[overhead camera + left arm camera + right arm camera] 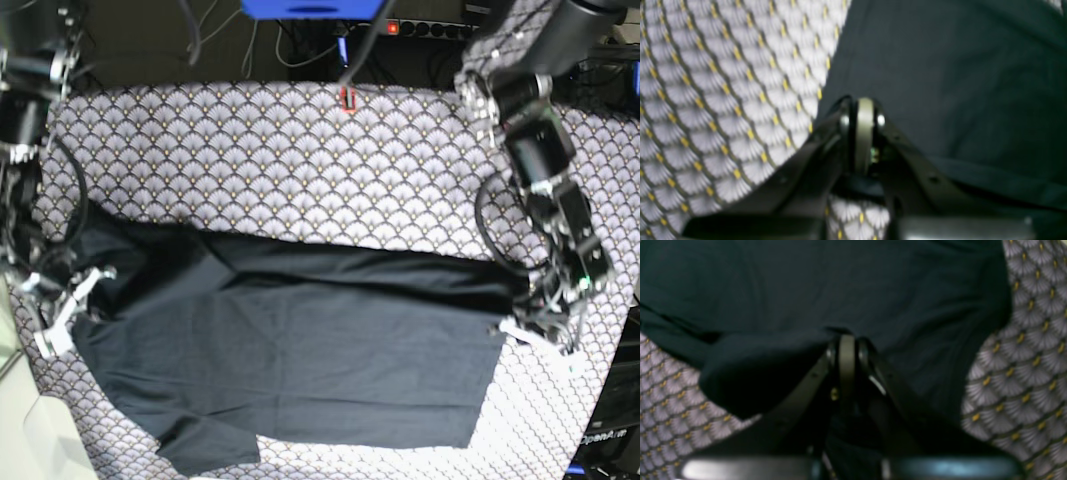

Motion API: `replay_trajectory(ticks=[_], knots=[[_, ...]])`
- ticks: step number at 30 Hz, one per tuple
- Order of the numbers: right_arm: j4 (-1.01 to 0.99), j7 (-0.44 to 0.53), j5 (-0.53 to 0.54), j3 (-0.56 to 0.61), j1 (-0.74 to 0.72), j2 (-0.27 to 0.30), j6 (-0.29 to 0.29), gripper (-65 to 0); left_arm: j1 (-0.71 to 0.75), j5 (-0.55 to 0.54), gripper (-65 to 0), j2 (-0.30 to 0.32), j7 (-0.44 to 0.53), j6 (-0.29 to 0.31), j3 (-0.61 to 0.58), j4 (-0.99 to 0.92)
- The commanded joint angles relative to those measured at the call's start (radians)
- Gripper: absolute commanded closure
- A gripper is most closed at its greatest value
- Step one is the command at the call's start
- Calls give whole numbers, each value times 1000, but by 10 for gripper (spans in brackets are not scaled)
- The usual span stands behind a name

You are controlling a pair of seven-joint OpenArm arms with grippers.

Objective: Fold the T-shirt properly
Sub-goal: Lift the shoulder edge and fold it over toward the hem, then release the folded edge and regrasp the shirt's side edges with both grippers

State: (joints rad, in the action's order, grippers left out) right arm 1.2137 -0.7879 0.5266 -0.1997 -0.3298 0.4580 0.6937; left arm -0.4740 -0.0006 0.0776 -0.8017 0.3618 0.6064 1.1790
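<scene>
Left wrist view: the left gripper [864, 133] is seen clenched at the edge of the T-shirt [957, 83], cloth apparently pinched though blur hides how much, beside the patterned table [723, 100]; a shallow pinch could be lost under any pull. Right wrist view: the right gripper [846, 366] is clenched on a bunched fold of the T-shirt [840, 290], so an extra layer may be dragged along. Base view: the T-shirt [300, 350] is spread across the table's near half, between the left gripper [545, 325] and right gripper [70, 295] at opposite side edges; uneven lifting would skew the fold.

Overhead base view; wrist cameras close above T-shirt [300, 360].
</scene>
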Motion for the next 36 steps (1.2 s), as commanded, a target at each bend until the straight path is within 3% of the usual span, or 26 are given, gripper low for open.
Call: replay_trajectory(ticks=[1,5,9,16,23,27,36], knots=[[1,25,2,10,-45,22,4,0,-42,1,0,9,20,3,-3,3],[-35,81,-70,64,-88,22,4,0,-70,24,0,9,61,3,-4,-23],[-110,103,-73,96,-127,22,4,0,-71,24,0,12,130,3,-72,-84],[-223,166,-75,144,-185,28,4,0,-71,24,0,12,193,3,-78,-138],[-305,204,-156,197,-268,15,4,0,-76,20,0,35,198,0,-76,-135],[-311,207,-233,197,-288,-8,4,0,-76,15,0,46,201,-43,-76,-136],[-309,207,-236,197,-283,-20,4,0,-76,15,0,43,201,-47,-84,-136]])
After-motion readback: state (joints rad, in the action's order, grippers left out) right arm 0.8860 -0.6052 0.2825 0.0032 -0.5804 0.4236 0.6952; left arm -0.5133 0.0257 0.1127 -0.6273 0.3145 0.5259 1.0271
